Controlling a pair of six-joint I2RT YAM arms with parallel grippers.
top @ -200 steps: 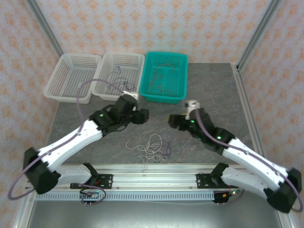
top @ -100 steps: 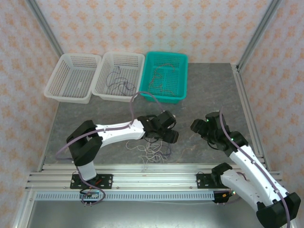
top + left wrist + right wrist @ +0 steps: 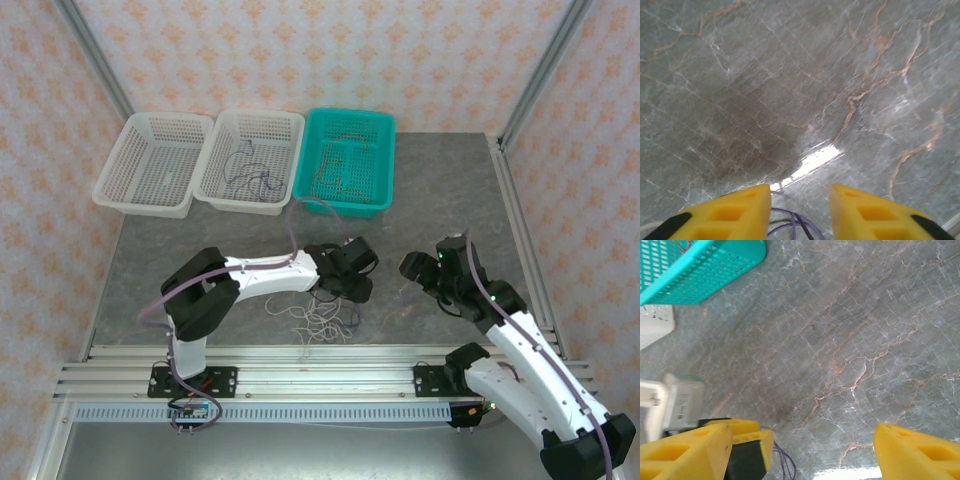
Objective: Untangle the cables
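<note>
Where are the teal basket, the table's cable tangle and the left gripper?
teal basket (image 3: 342,206), top view, near wall.
cable tangle (image 3: 321,319), top view, its middle.
left gripper (image 3: 800,197), left wrist view, midway between yellow fingertips.

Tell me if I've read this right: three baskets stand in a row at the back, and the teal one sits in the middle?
Not quite. The teal basket sits at the right end of the row; a white basket holds the middle. The top external view shows it.
</note>
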